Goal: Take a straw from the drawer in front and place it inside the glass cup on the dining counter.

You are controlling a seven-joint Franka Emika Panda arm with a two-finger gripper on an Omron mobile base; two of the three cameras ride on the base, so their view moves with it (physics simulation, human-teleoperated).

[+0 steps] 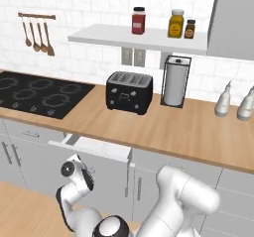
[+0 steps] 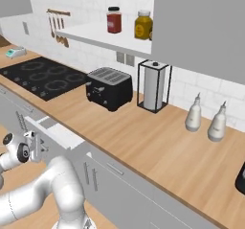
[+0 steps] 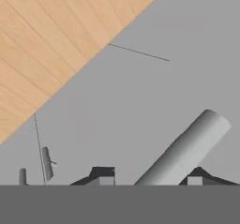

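left base view: the drawer (image 1: 92, 147) stands pulled partly out under the wall-side wooden counter (image 1: 163, 127), its white inside showing just above my wrist. my arm bends low in front of the grey cabinet doors (image 1: 30, 156).
counter things, left base view: black cooktop (image 1: 37, 93) at the left, black toaster (image 1: 129, 92) beside it, paper towel stand (image 1: 175, 81) just right of that, two white bottles (image 1: 233, 101) at the far right. three jars (image 1: 168, 24) sit on the shelf (image 1: 139, 37).
right base view: my gripper (image 2: 37, 145) hangs just at the drawer's front, below its open white box.
hand view: a slim silver bar handle (image 3: 187, 149) lies slanted between my two finger tips (image 3: 103, 175), which stand apart on either side of it; i cannot tell whether they press on it. grey cabinet fronts and light wood floor (image 3: 51, 45) lie beyond.
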